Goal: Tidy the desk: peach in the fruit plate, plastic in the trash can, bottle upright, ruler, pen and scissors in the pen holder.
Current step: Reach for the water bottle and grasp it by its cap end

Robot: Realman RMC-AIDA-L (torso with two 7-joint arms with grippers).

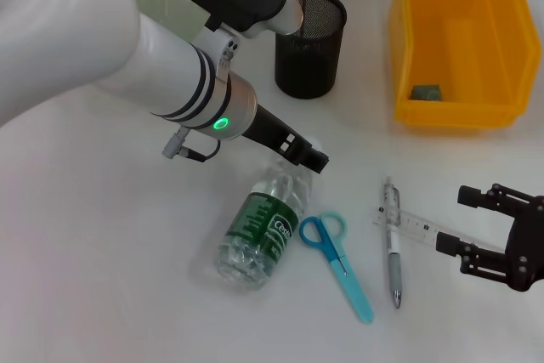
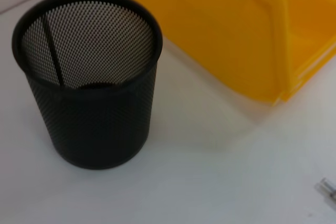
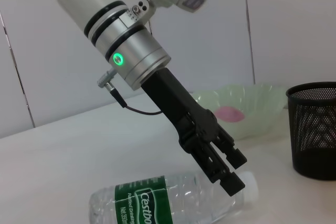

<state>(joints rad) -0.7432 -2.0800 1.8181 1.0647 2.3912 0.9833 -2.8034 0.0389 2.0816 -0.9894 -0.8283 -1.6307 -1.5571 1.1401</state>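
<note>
**Bottle on its side, left gripper at its neck**

Bottle [image 1: 259, 229] lies flat on the white table [image 1: 102, 278], cap end toward the pen holder [image 1: 310, 43]. Left gripper [image 1: 313, 159] sits low at the neck; its fingers are open, not gripping. Right gripper [image 1: 493, 235] hangs wide open, holding nothing, beside the ruler [image 1: 421, 229]. Pen [image 1: 392, 240] lies across the ruler; scissors [image 1: 337, 261] lie between bottle and pen. Peach [image 3: 229, 113] rests in the fruit plate [image 3: 262, 98]. Yellow bin [image 1: 459, 40] holds one small item.
</note>
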